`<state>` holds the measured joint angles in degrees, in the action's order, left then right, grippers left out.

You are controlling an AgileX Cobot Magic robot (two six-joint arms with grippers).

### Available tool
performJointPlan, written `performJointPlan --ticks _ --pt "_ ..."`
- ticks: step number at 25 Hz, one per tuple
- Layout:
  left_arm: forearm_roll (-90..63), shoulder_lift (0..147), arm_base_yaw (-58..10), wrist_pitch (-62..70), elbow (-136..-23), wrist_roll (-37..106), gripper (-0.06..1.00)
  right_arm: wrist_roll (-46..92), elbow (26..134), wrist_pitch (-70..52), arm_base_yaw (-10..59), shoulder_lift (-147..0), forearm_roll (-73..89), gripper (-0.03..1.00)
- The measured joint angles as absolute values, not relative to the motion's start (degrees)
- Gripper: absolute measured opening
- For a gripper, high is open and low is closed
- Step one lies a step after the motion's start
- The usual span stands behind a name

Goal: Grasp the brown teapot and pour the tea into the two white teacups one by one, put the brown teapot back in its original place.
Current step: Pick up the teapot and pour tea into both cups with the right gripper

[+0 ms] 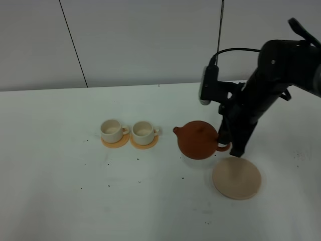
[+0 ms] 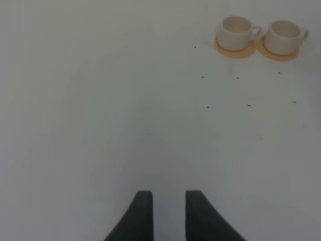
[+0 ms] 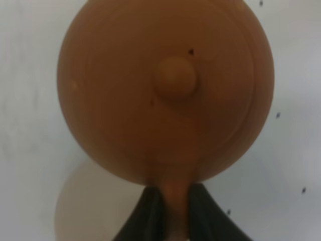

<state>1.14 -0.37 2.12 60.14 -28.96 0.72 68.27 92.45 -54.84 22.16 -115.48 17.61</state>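
Teapot lifted, no tea poured yet.
My right fingers [image 3: 150, 216] grip the brown teapot [image 1: 198, 140] by its handle, just off the pale beige coaster [image 1: 236, 178] on its teacup side. The two white teacups [image 1: 143, 131], farther from the coaster, look empty. My left fingers [image 2: 140, 216] hang slightly apart, holding nothing. Both pours and the return remain.

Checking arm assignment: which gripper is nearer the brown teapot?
Right. The right gripper is shut on the handle of the brown teapot; the left gripper hangs over bare table, with the teapot nowhere in its wrist view.
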Motion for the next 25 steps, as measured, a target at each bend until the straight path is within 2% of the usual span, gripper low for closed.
performJointPlan --ticks 12,25 --pt "1.14 -0.37 2.12 60.14 -28.96 0.72 0.23 60.16 115.33 -66.17 26.12 -126.14 14.63 0.10" --pt "1.14 -0.37 2.12 60.14 -28.96 0.72 0.23 54.98 130.75 -69.42 30.41 -135.14 12.87 0.10"
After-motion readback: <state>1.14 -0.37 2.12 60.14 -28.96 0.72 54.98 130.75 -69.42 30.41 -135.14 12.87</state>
